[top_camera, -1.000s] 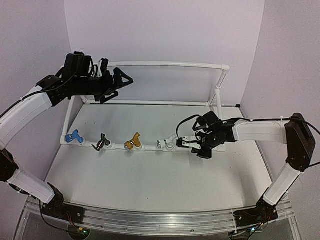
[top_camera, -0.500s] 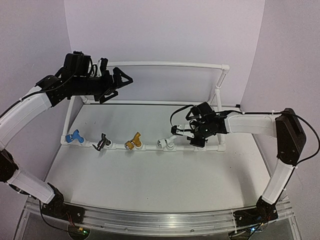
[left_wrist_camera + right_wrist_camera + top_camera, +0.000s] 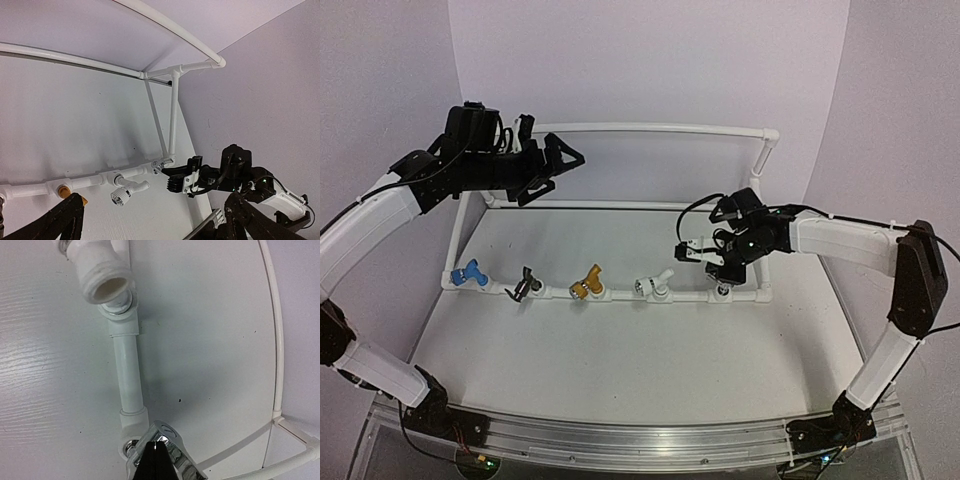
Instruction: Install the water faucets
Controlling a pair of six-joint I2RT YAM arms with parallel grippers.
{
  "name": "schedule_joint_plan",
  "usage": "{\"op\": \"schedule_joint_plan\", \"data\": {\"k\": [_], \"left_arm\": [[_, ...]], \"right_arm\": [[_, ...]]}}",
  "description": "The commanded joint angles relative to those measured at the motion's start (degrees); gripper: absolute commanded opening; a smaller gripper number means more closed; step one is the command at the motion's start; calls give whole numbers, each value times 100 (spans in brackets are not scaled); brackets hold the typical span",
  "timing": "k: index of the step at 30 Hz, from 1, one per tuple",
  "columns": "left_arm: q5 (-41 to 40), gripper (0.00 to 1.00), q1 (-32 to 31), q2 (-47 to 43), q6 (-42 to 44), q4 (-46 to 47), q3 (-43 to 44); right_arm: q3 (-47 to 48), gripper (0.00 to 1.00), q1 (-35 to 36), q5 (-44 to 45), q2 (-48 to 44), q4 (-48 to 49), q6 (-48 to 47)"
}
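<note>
Now: right claw pinched shut near shiny chrome faucet; left claw spread wide, empty.

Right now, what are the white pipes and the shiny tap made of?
The white pipes look like plastic: dull white with chunky joints. The shiny tap looks like metal, or chrome-coated plastic: it gleams like a mirror.

Blue faucet: sat at the left end of the front pipe, handle raised.
Black faucet: fitted next along to the right.
Gold faucet: fitted mid-pipe.
White faucet: fitted right of the gold one, open spout angled off the pipe.
Silver faucet: shiny, stood at the right end fitting.
</note>
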Motion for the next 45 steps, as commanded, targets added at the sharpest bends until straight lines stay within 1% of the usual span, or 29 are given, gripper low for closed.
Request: {"op": "schedule_joint_plan", "data": {"k": [1,4,10,15,23,29,38,45], "left_arm": [[42,98,38,-4,111,164,148],[58,98,46,-4,105,185,147],[32,98,47,-51,79,155,128],[-21,98,46,-115,40,147,75],[-62,98,46,-156,32,152,24],[-27,98,47,-104,67,157,69],[-22,98,55,-137,56,168,19],[-5,98,55,-144,59,190,-10]], "right_arm": [[-36,0,113,-49,-184,-506,-301],[-19,0,182,226,68,-505,-229],[303,0,194,625,574,-446,-47],[667,0,193,1240,929,-428,286],[912,0,150,1748,907,-480,766],[728,0,-49,1819,840,-558,604],[585,0,-367,1824,709,-939,334],[219,0,-453,1373,437,-1414,6]]}}
